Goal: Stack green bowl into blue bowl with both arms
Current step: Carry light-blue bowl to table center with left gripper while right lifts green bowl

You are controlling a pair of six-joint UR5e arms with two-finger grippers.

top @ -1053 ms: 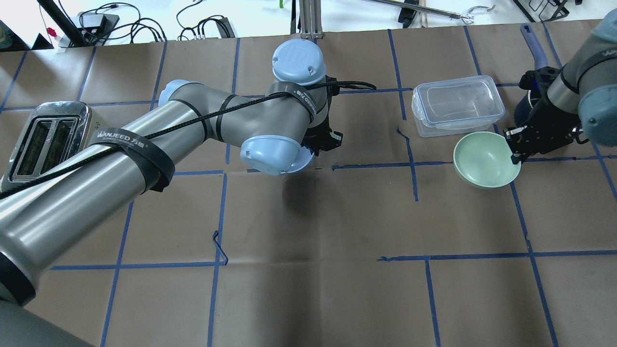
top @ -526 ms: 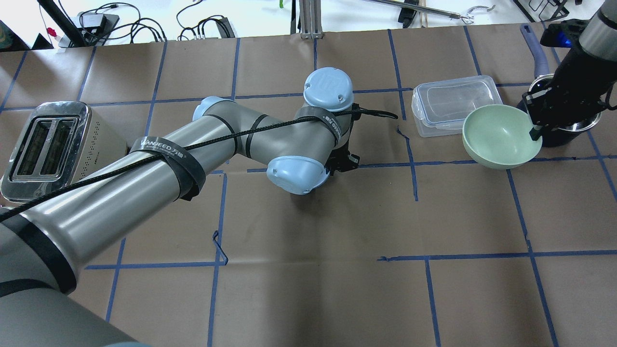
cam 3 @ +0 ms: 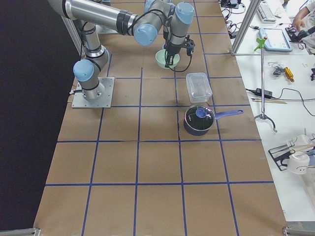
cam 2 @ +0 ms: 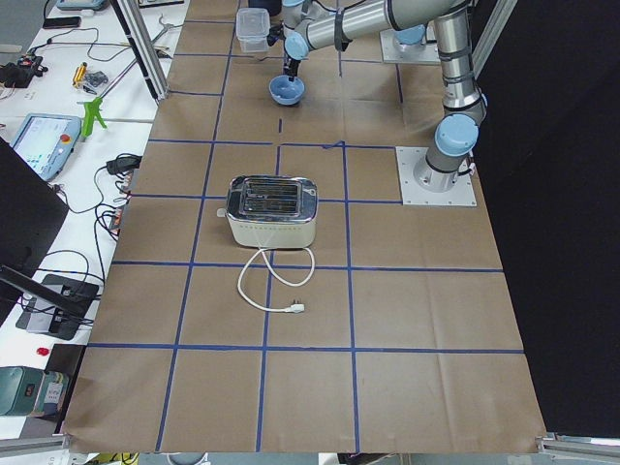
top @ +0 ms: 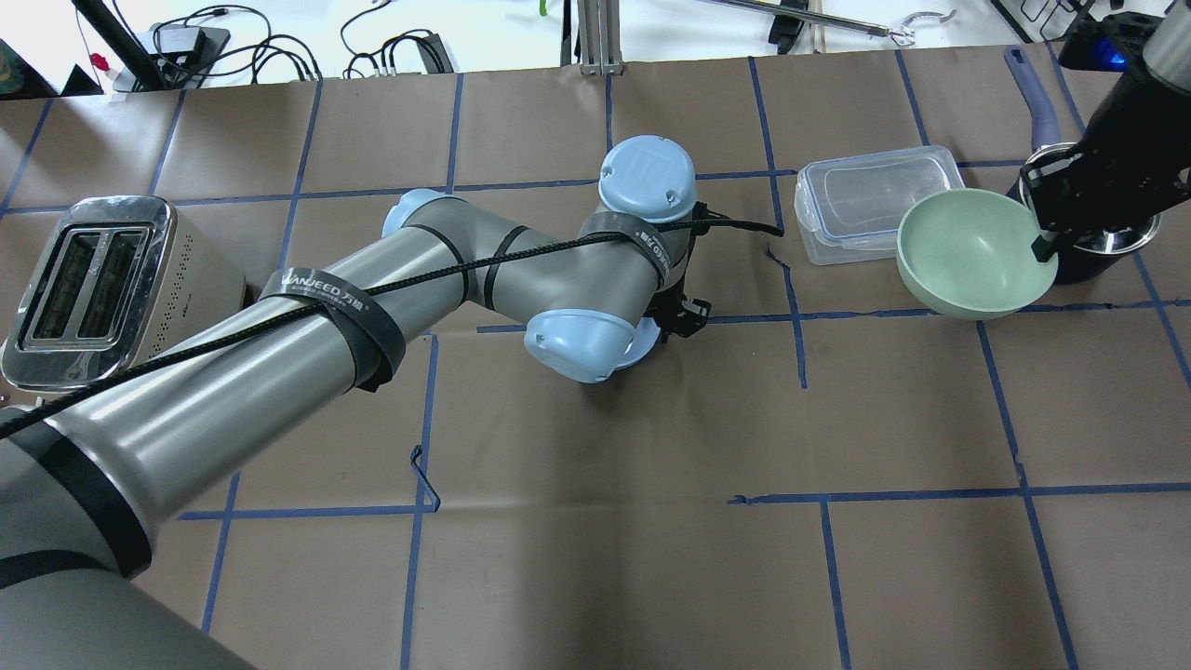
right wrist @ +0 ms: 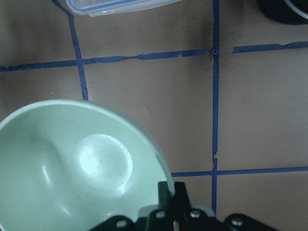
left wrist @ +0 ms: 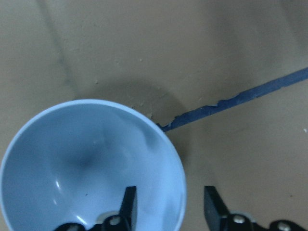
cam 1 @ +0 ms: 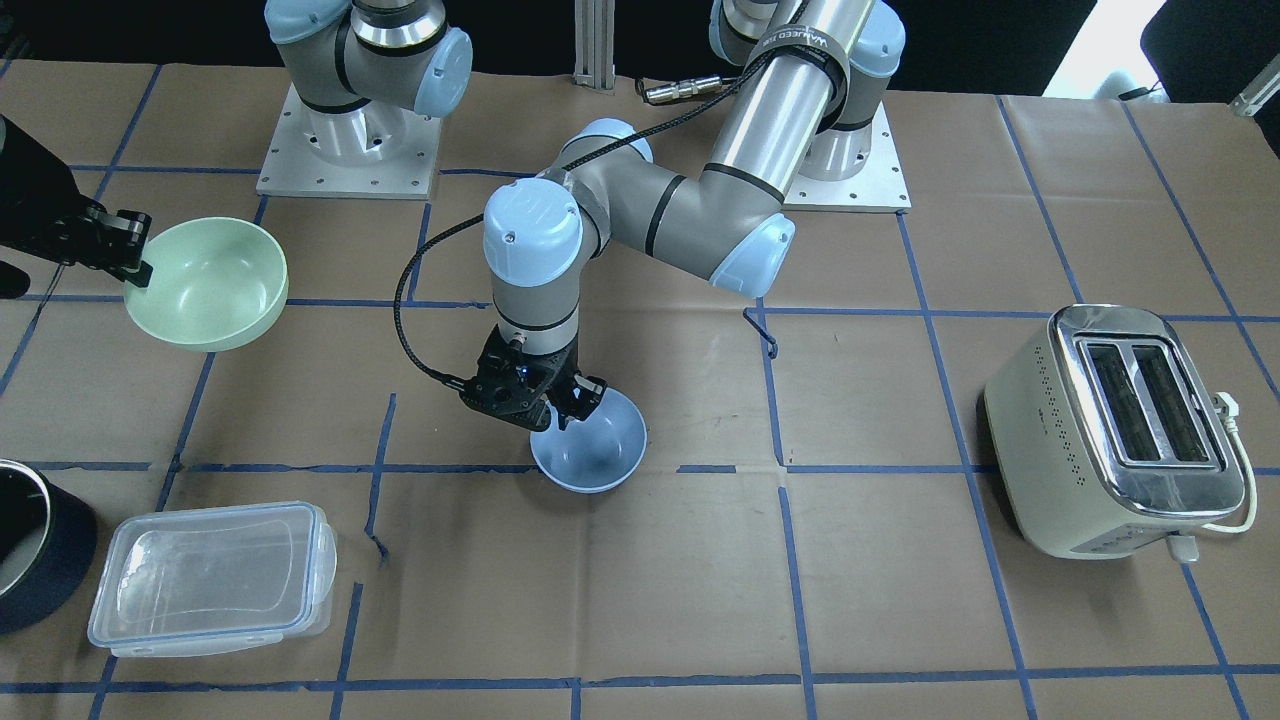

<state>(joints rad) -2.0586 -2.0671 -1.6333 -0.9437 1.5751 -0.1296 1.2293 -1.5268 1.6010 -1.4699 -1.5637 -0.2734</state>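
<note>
The green bowl hangs in the air at the right of the overhead view, tilted. My right gripper is shut on its rim; the right wrist view shows the bowl with the fingers pinched on its edge. The blue bowl sits upright on the brown paper near the table's middle. My left gripper is open, with one finger inside and one outside the blue bowl's rim. From overhead my left wrist hides the blue bowl except for a sliver.
A clear lidded plastic container and a dark pot stand just behind the green bowl. A cream toaster stands at the far left with its cord trailing. Blue tape lines grid the paper.
My right gripper has lifted the green bowl off the table and moved it back towards the container. My left arm has moved right, and the blue bowl has shifted with it.
</note>
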